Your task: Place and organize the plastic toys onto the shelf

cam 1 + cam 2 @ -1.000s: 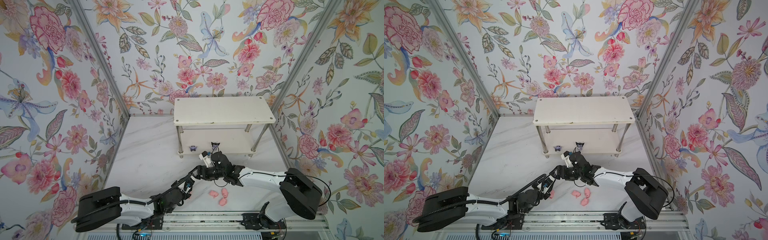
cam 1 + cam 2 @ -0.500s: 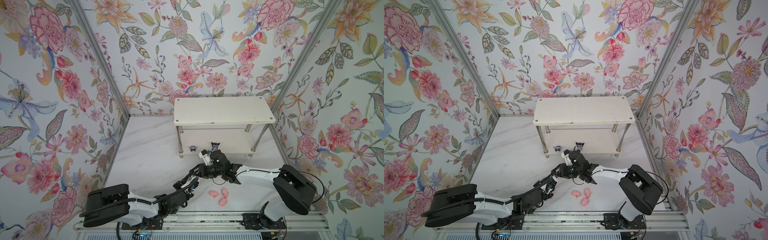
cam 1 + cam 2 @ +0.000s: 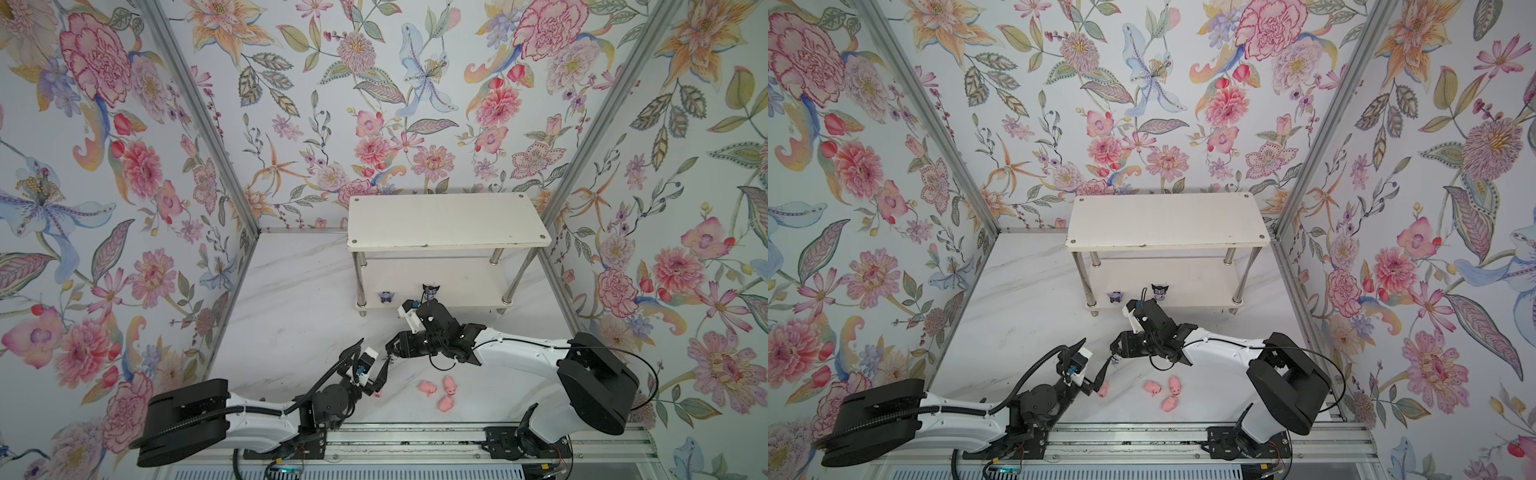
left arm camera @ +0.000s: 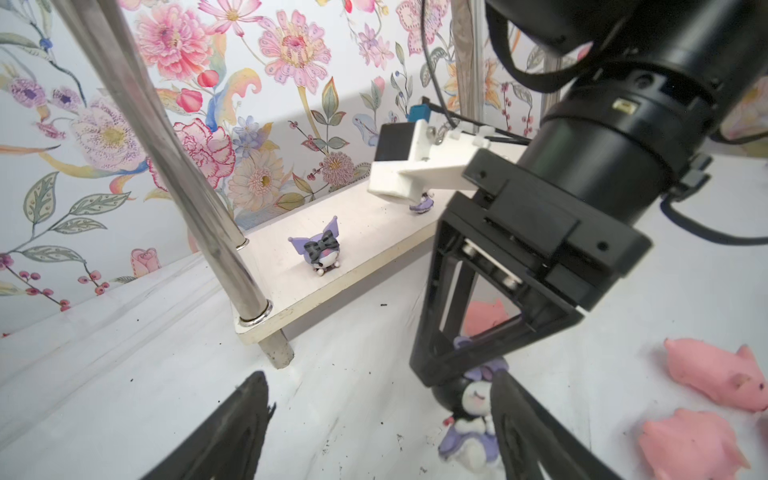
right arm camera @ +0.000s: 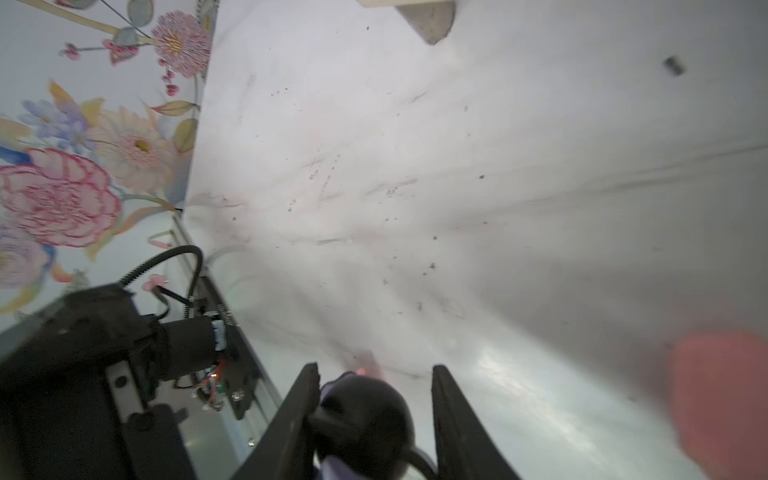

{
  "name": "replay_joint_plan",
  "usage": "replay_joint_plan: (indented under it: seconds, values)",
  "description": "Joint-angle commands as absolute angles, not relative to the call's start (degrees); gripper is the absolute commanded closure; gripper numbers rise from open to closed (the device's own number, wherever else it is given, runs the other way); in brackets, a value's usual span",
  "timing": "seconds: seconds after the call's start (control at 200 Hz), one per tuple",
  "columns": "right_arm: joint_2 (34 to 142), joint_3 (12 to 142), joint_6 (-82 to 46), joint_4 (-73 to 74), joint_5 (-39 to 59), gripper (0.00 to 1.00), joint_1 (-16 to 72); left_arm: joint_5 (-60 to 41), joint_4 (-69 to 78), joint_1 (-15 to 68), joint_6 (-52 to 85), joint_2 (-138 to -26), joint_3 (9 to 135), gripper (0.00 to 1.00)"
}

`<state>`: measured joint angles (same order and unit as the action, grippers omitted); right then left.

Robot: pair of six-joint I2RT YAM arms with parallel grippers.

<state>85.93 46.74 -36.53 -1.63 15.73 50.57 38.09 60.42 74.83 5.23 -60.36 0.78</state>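
Note:
A purple-and-white figurine with a black head hangs over the floor, my right gripper shut on its head. My left gripper stands open just beside it, one finger close to the toy. In both top views the two grippers meet in front of the white shelf. Two more figurines stand on its lower board. Several pink pigs lie on the floor, one under the left gripper.
Chrome legs hold up the shelf's top board. Flowered walls close in the left, back and right. A rail carrying both arm bases runs along the front edge. Bare marble floor lies left of the shelf.
My right gripper closed on the figurine's head, then my left gripper opened and let it go. The left gripper has drawn back slightly to the left.

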Motion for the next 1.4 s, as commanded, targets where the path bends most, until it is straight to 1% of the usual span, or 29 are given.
replay_joint_plan:
  seconds: [0.0, 0.09, 0.26, 0.375, 0.555, 0.801, 1.071, 1.396]
  values:
    - [79.96, 48.19, -24.33, -15.67, 1.09, 1.00, 49.57, 37.10, 57.83, 73.85, 10.54, -54.53, -1.39, 0.17]
    - [75.39, 46.68, -19.51, -17.96, -4.75, 1.00, 47.79, 37.26, 52.87, 73.56, 12.23, -49.79, -2.28, 0.18]
    - [69.47, 46.23, -11.87, -22.22, -19.00, 1.00, 46.47, 38.81, 51.17, 72.91, 15.42, -41.87, -6.79, 0.20]
    - [67.64, 47.52, -6.69, -23.16, -24.58, 1.00, 44.51, 38.81, 46.77, 72.77, 15.91, -37.26, -7.21, 0.21]
    - [68.93, 50.66, -0.22, -23.12, -23.93, 1.00, 37.72, 38.40, 44.22, 72.31, 15.12, -34.12, -8.21, 0.21]
    - [71.75, 51.58, 4.09, -18.17, -17.32, 1.00, 26.95, 35.82, 45.97, 71.15, 15.65, -35.36, -8.45, 0.22]
    - [75.50, 48.22, 7.04, -7.27, -16.33, 1.00, 22.45, 34.60, 48.89, 70.85, 16.07, -38.40, -8.59, 0.22]
    - [81.21, 48.38, 10.54, -0.24, -13.17, 1.00, 19.47, 34.58, 48.60, 70.64, 16.44, -36.52, -9.32, 0.22]
